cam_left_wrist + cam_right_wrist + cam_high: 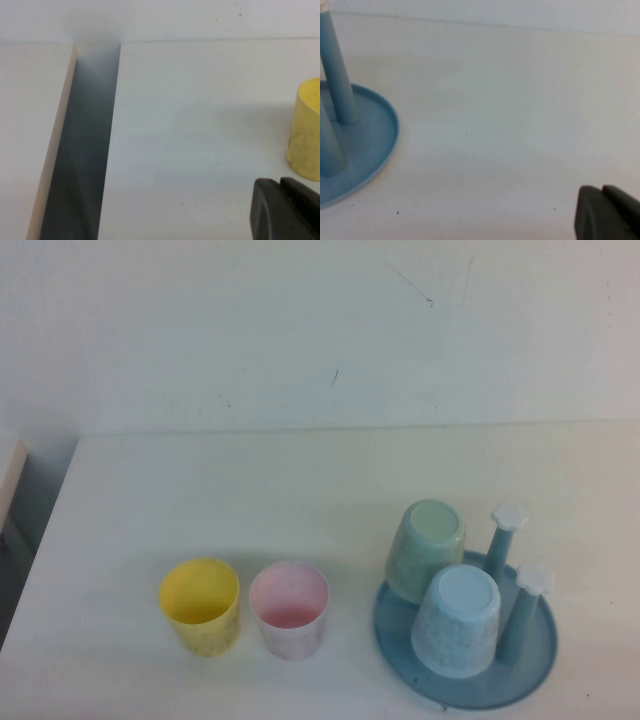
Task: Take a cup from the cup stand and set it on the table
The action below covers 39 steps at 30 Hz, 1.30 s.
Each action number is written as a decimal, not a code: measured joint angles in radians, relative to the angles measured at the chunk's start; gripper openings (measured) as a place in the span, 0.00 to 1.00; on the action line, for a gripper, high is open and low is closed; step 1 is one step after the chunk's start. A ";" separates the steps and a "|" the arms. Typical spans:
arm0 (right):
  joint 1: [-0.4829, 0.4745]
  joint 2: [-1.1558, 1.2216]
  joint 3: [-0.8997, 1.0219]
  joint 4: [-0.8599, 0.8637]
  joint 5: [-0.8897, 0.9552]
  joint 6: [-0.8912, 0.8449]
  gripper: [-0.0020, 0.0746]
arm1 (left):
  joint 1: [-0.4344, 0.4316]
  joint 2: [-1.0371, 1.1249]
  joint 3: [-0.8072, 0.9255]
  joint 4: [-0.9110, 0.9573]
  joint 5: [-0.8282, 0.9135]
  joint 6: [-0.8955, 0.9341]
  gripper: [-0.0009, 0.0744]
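light blue speckled plastic cup (457,621) upside down on round blue-grey stand (540,670) | white bench (300,480) | left gripper (287,210) near yellow cup (305,130), right gripper (607,212) beside stand: both shut, empty

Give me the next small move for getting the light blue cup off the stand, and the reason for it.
Probably bring the right gripper over toward the light blue cup. That cup sits upside down on the cup stand on the robot's right, untouched, and neither arm shows in the high view. The left gripper sits by the yellow cup, farther off.

Left pincer (285,210) and right pincer (607,212): matte black, rounded plastic bodies, each split by a narrow seam.
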 joint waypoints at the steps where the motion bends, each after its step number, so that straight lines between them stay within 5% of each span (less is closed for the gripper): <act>1: 0.000 0.000 0.000 0.000 0.000 0.000 0.02 | 0.000 0.000 0.000 0.000 0.000 0.000 0.01; 22: 0.000 0.000 0.002 -0.046 -0.010 0.000 0.02 | 0.000 0.000 0.000 0.011 -0.019 0.000 0.01; 26: 0.000 0.000 0.006 -0.143 -0.094 -0.004 0.02 | 0.000 -0.001 0.006 0.011 -0.170 0.000 0.01; 39: 0.000 0.000 0.006 -0.219 -0.794 -0.007 0.02 | 0.000 -0.001 0.006 0.013 -0.799 0.002 0.01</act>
